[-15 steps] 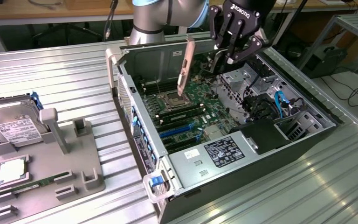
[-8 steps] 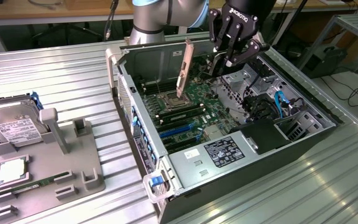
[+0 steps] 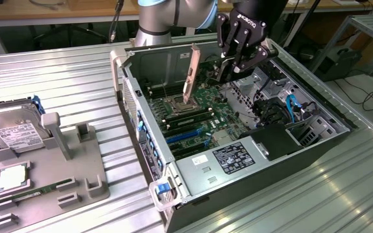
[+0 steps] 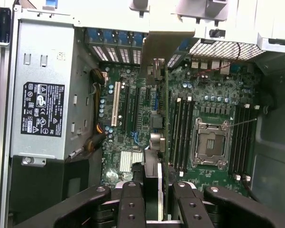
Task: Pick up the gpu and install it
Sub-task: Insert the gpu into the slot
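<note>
My gripper (image 3: 233, 67) hangs over the open computer case (image 3: 129, 92), shut on the gpu (image 3: 190, 73). The card is held on edge, and its pale metal end bracket slants down toward the motherboard (image 3: 203, 119). In the wrist view the gpu (image 4: 157, 71) runs edge-on away from the gripper (image 4: 152, 192), its bracket near the case's rear slots. It hovers above the board between the expansion slots (image 4: 117, 107) and the memory slots (image 4: 180, 128). I cannot tell whether its edge touches a slot.
Inside the case are the power supply (image 3: 235, 158), an empty CPU socket (image 4: 210, 142), and blue cables (image 3: 291, 104). On the exterior view's left a grey fixture tray (image 3: 76, 170) holds a hard drive (image 3: 15, 128), a CPU (image 3: 13, 175) and a green memory stick (image 3: 41, 190).
</note>
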{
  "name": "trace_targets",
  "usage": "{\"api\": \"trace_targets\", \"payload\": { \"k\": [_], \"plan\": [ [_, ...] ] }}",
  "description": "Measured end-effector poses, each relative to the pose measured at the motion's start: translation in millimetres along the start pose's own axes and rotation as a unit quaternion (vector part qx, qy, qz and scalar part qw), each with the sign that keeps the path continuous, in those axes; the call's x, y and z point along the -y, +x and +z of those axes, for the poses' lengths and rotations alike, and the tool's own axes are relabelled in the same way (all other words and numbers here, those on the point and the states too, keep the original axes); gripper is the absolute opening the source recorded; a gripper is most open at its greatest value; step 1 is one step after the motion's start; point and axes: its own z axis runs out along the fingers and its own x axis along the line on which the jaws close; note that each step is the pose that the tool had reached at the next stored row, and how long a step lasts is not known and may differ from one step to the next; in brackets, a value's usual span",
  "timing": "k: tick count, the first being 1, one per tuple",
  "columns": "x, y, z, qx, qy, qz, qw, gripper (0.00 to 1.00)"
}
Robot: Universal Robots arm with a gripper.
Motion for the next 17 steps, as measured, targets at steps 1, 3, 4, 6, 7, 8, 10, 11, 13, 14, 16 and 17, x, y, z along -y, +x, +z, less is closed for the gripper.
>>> {"api": "trace_targets", "payload": {
  "k": [1,3,4,6,7,8,10,11,13,14,16,17],
  "plan": [
    [0.0,0.0,0.3,0.0000,0.0000,0.000,1.0000,0.28],
    [0.1,0.0,1.0,0.0001,0.0000,0.001,1.0000,0.28],
    [0.1,0.0,1.3,0.0001,0.0000,0.001,1.0000,0.28],
    [0.1,0.0,2.3,0.0001,0.0000,0.001,1.0000,0.28],
    [0.1,0.0,3.0,0.0001,0.0000,0.001,1.0000,0.28],
    [0.2,0.1,3.8,0.0001,0.0000,0.001,1.0000,0.28],
    [0.3,0.1,5.5,0.0001,0.0000,0.002,1.0000,0.28],
    [0.3,0.1,6.3,0.0002,0.0000,0.002,1.0000,0.28],
    [0.4,0.1,7.7,0.0003,0.0001,0.004,1.0000,0.28],
    [0.4,0.1,8.2,0.0003,0.0001,0.006,1.0000,0.28],
    [0.4,0.1,8.6,0.0003,0.0001,0.007,1.0000,0.28],
    [0.4,0.1,8.7,0.0004,0.0001,0.008,1.0000,0.28]
  ]
}}
